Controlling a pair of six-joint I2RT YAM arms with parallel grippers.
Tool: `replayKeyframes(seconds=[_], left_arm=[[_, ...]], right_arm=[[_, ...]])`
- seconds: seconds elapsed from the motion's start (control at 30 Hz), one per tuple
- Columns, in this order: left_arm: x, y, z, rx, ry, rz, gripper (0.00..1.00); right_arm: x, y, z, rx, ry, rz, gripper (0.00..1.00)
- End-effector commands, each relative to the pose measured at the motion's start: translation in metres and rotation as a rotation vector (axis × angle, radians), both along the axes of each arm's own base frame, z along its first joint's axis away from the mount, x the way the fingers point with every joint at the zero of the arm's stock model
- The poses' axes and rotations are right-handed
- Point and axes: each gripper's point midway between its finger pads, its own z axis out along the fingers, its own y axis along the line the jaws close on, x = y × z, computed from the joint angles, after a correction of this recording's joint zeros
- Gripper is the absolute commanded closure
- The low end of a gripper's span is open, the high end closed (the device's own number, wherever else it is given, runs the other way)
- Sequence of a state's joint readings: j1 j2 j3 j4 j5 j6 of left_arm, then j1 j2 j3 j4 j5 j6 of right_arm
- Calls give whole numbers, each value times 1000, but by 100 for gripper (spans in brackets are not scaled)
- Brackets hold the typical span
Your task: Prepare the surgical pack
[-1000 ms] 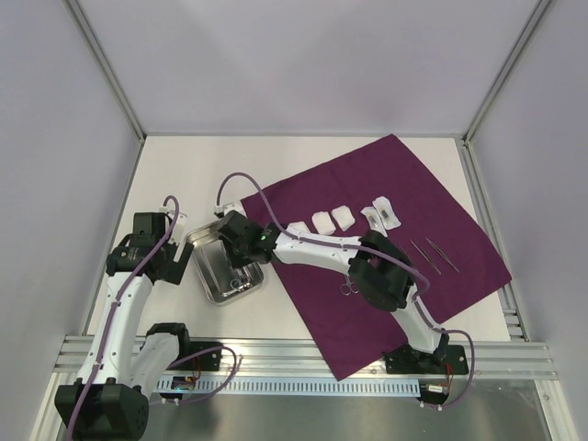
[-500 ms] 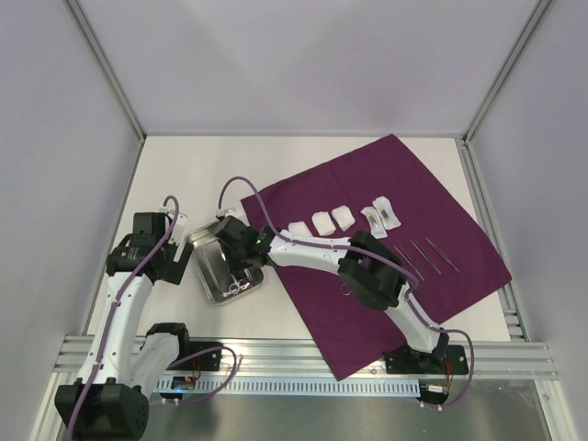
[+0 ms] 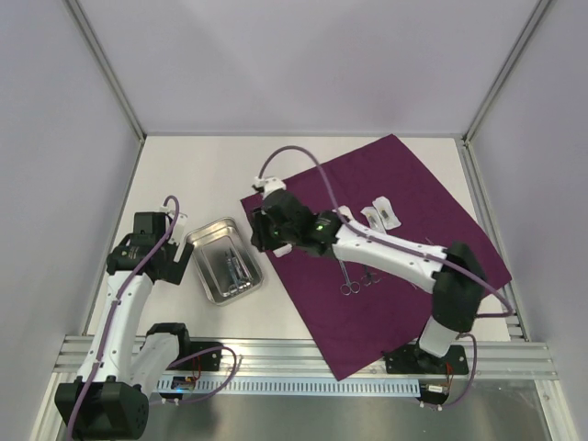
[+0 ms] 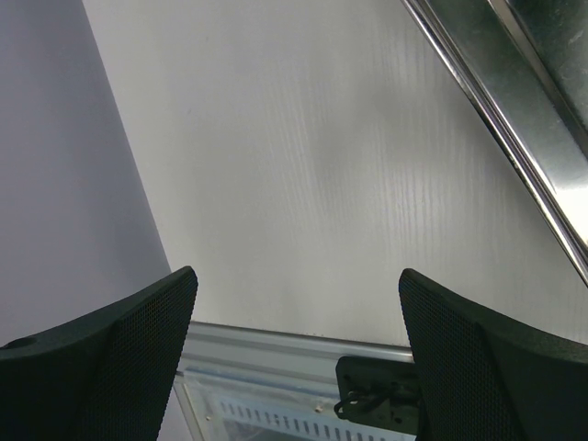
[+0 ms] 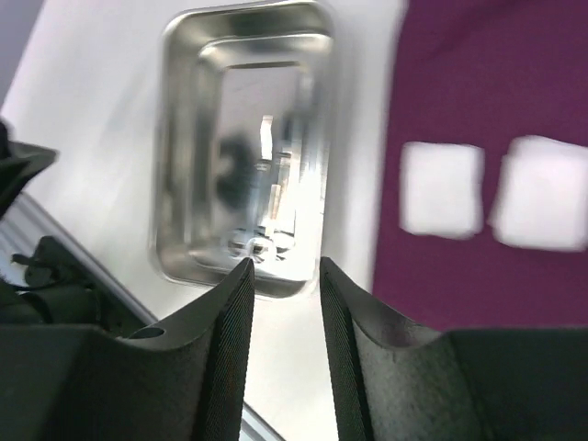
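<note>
The pack (image 3: 413,184) lay in pieces and was not wrapped yet. Its purple cloth (image 3: 358,331) was spread flat on the right side of the bench (image 3: 184,175), turned so one corner pointed away from us. The steel tray (image 3: 204,271) sat on the bare bench just beside the cloth's left edge, not on it. Some thin tools (image 3: 235,266) lay inside the tray.

We thought the cloth would be soft, light and floppy. It would sag and fold if lifted, so a corner or an edge looked like the best place to pinch it. The tray looked hard, smooth and slippery, so we would take it by its rim. The tools were thin and lay flat, so they would be hard to get under. The gauze (image 5: 441,188) looked soft and very light.

The right gripper (image 5: 286,271) hung near the cloth's left corner, close to the tray. Its fingers were apart, with nothing between them. The left gripper (image 4: 296,285) was spread wide and held nothing.

The top view showed us the whole cloth and a pair of scissors (image 3: 349,283) on it, but the right arm hid most of the gauze there. The right wrist view showed two gauze pads on the cloth and the inside of the tray, though it was blurry. The left wrist view showed only bare bench, a bit of the tray's rim in one corner, and the rail (image 4: 266,344).
</note>
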State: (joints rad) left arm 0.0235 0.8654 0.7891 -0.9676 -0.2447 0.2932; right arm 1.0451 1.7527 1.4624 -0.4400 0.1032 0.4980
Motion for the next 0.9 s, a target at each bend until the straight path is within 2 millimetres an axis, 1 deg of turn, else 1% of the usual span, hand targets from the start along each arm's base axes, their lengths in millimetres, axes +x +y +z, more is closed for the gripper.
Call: replayKeyframes(seconds=[0.0, 0.03, 0.07, 0.1, 0.13, 0.17, 0.2, 0.23, 0.3, 0.4, 0.47, 0.53, 0.63, 0.73, 0.87], left_arm=[[2, 1, -1, -5, -7, 13, 0], [2, 0, -1, -7, -7, 12, 0], [2, 1, -1, -7, -4, 13, 0], [2, 1, -1, -6, -4, 14, 0], [2, 1, -1, -5, -6, 13, 0], [2, 1, -1, -4, -7, 13, 0], [2, 1, -1, -3, -6, 14, 0], [2, 1, -1, -3, -6, 14, 0], [1, 2, -1, -2, -3, 16, 0], [1, 2, -1, -2, -3, 16, 0], [1, 1, -2, -3, -2, 16, 0], [1, 2, -2, -1, -1, 20, 0], [1, 2, 0, 2, -5, 21, 0], [1, 2, 0, 1, -3, 20, 0], [0, 2, -2, -1, 0, 19, 0]], right_arm=[[15, -80, -27, -120, 34, -101, 64], [22, -102, -37, -140, 61, -136, 64], [21, -117, -46, -159, 82, -155, 64], [13, -140, -62, -200, 115, -176, 64], [18, -159, -68, -213, 133, -215, 62], [16, -171, -74, -230, 147, -235, 61], [9, -187, -87, -260, 177, -248, 59], [10, -198, -91, -270, 191, -266, 56], [4, -212, -103, -311, 218, -272, 55], [2, -218, -112, -339, 235, -264, 55], [3, -221, -118, -364, 245, -272, 58], [6, -224, -122, -384, 240, -288, 58], [8, -230, -134, -421, 264, -298, 59], [9, -235, -141, -437, 281, -307, 62], [4, -234, -154, -439, 303, -292, 64]])
